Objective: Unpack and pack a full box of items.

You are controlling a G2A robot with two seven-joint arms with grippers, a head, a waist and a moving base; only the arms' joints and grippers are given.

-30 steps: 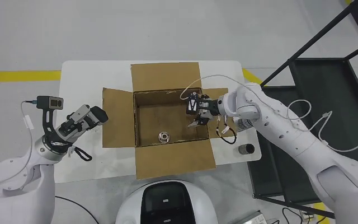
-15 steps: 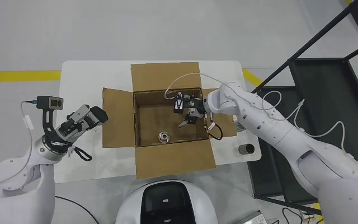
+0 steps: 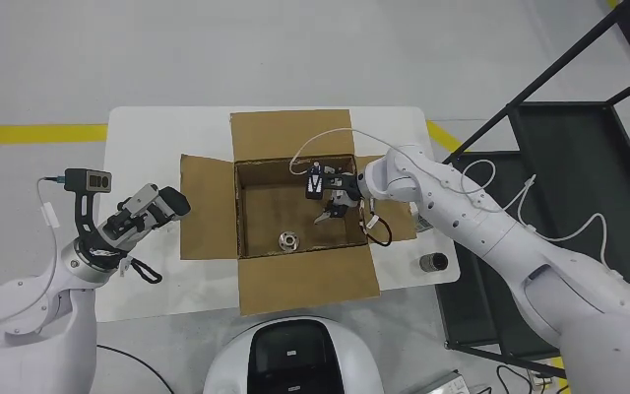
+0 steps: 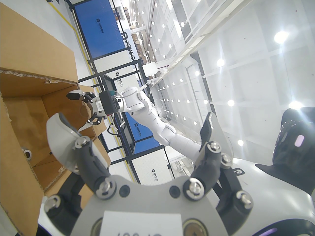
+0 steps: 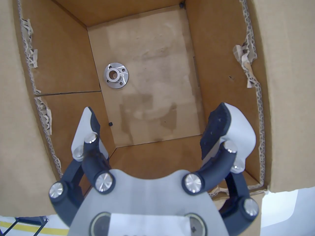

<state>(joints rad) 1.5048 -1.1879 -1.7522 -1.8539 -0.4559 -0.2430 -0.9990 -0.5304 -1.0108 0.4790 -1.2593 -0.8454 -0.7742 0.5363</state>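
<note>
Metal flange point(image 5: 116, 75) lies flat on box point(image 5: 221, 50) floor, by the wall twd desk's near edge. Prob. stiff, heavy, slick, so pinch across its rim. Right gripper point(image 5: 153, 116) fingers open, empty, over the box; left gripper point(image 4: 133, 124) fingers open too.

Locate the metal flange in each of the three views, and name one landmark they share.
Top view: metal flange on the cardboard box floor, by the wall nearest the robot.
Left wrist view: it is half hidden by a box wall.
Right wrist view: it lies on the floor beyond the open right gripper.
Shared landmark: the cardboard box.
</note>
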